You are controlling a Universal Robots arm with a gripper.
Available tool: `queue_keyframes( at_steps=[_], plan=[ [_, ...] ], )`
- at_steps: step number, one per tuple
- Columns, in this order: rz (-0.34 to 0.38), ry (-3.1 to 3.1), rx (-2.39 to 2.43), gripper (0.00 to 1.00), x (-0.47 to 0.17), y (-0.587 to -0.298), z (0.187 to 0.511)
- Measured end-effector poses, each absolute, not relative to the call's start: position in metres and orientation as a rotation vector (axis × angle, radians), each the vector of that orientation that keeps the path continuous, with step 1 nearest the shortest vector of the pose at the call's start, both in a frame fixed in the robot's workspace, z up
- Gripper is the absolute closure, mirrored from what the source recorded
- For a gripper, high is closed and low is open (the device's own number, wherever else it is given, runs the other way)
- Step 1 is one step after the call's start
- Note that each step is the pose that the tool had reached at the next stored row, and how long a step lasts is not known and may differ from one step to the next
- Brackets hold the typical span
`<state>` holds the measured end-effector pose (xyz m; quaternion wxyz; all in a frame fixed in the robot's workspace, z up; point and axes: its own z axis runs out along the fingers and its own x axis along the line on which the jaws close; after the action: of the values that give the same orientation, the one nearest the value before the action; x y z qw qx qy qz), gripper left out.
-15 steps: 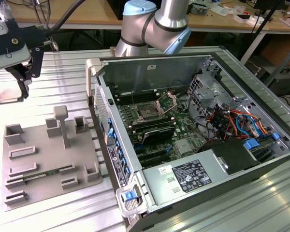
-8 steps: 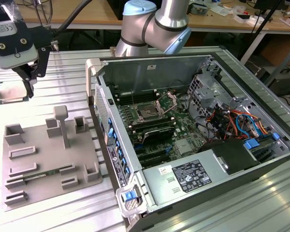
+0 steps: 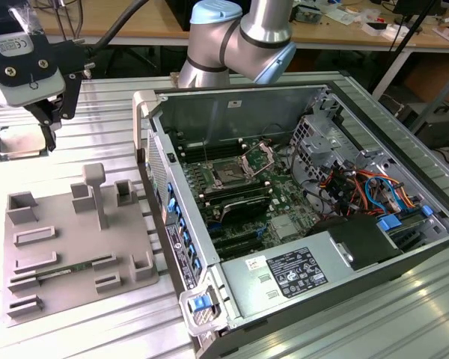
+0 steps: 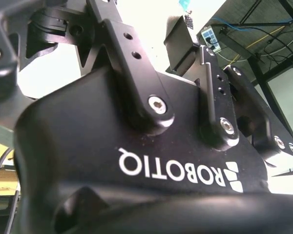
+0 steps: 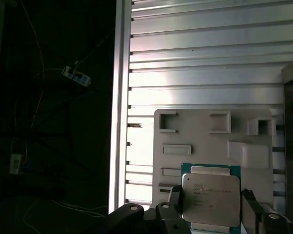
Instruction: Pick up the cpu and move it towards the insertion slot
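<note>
Pick looks done. Your tool is clamped on the small flat square cpu with the silvery metal top and thin green rim. In the first wrist view the black fingers press its two opposite edges, jaws narrowed to the chip's width, nothing else between them. The chip sits flat, metal face toward the camera. It looks clear of the large grey plastic tray with raised blocks beneath it, so I judge it lifted, not resting.

The move to the socket is what's left. In the exterior view the tool hangs above the ribbed aluminium worktop, over the far side of the tray, on the exterior view's left. The insertion slot, a square socket with a dark centre on the green board, lies inside the open grey computer case, toward the exterior view's right. That puts it well apart from the tool. Its shiny silver bracket stands raised and the socket looks empty. By my read you have the cpu nowhere near the slot yet, and most of the travel is not done.

Pose: your silver-and-blue elbow joint sits behind the case. The wrist reaches out to the exterior view's left. The tool points down at the worktop, with the white-and-blue camera box just above it.
</note>
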<state>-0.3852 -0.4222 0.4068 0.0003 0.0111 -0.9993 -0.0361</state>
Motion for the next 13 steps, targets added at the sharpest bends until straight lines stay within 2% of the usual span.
queue_keyframes(
  at_steps=[13],
  plan=[
    [-0.113, -3.139, 0.035, 0.45, -0.3772, -0.4222, 0.4066]
  ],
)
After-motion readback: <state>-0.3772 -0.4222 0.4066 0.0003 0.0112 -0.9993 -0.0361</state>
